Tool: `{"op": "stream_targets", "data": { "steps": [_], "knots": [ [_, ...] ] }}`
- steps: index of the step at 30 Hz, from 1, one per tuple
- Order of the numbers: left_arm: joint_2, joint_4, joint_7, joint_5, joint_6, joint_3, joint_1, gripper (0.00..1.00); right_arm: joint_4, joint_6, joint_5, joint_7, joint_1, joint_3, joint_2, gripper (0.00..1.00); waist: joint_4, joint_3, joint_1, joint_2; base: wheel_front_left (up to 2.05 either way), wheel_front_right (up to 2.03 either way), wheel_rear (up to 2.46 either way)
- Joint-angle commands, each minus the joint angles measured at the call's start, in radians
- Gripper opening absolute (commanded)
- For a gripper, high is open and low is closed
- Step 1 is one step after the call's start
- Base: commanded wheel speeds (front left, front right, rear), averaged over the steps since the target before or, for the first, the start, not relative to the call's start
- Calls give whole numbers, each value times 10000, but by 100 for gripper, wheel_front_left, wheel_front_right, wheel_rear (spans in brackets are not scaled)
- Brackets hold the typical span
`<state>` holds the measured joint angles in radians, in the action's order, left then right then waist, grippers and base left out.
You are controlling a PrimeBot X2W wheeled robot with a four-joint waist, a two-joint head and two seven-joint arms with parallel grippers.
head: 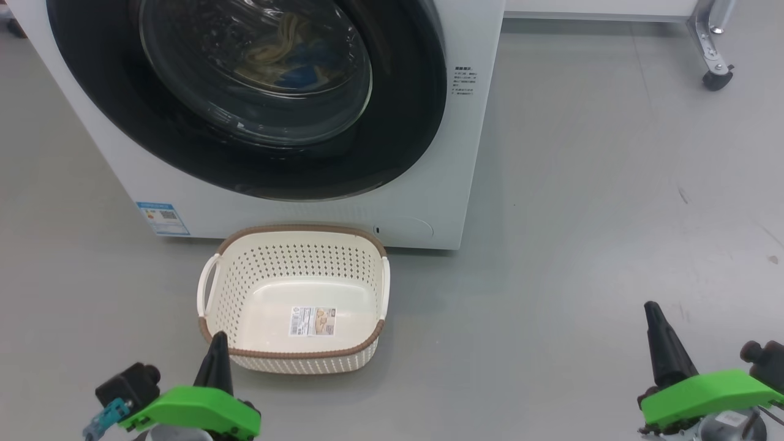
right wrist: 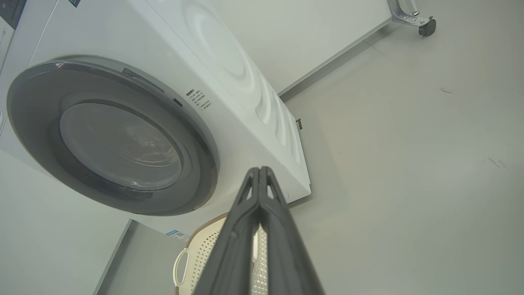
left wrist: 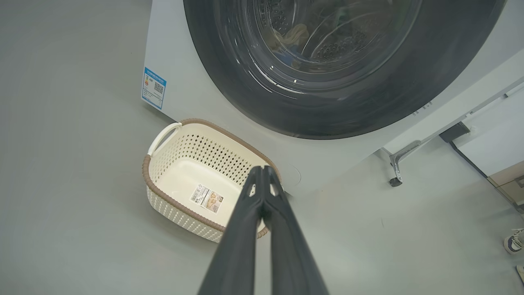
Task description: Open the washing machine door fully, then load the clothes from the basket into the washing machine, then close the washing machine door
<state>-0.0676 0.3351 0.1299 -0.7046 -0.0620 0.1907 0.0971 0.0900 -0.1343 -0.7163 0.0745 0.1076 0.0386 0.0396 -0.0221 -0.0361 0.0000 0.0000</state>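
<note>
A smooth grey floor [head: 582,184] is seen throughout, lightly scuffed at the right. A white washer [head: 465,153] is stood on it at the far left, and a metal leg with a dark caster [head: 713,73] is set down well apart at the far right. In the right wrist view a pale wall [right wrist: 327,32] is met by the floor behind the washer. At the right edge of the left wrist view a shoe [left wrist: 513,241] is seen on the floor.

The door [head: 398,141] is held shut against the washer's front, its black rim ringing the glass bowl. Through the glass the clothes [head: 288,55] are made out inside the drum as a cream-yellow and blue heap, blurred by reflections. A blue sticker [head: 162,218] is fixed at the lower left corner of the washer's front.

The basket [head: 294,352] is placed upright on the floor just in front of the washer's base, below the door; whether it touches the washer cannot be told. On its bare bottom a label [head: 312,320] is stuck.

The left pincer [head: 217,340] is held clenched on nothing, near the basket's near left corner and apart from it. The right pincer [head: 650,307] is likewise clenched and grasps nothing, over bare floor well to the right of the basket.
</note>
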Motion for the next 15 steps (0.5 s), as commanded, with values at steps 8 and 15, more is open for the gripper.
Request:
{"op": "stream_targets", "data": {
  "steps": [8, 15],
  "knots": [
    [-11, -426, -318, -1117, -133, -562, 318, 0, -65, 14, -1194, -186, -674, 5, 270, 0, 25, 37, 0, 0, 0, 0, 0],
    [4, -465, -494, -1775, -179, -769, 301, 0, 66, 16, -1875, -290, -793, 22, 289, 0, 41, 61, 0, 0, 0, 0, 0]
  ]
}}
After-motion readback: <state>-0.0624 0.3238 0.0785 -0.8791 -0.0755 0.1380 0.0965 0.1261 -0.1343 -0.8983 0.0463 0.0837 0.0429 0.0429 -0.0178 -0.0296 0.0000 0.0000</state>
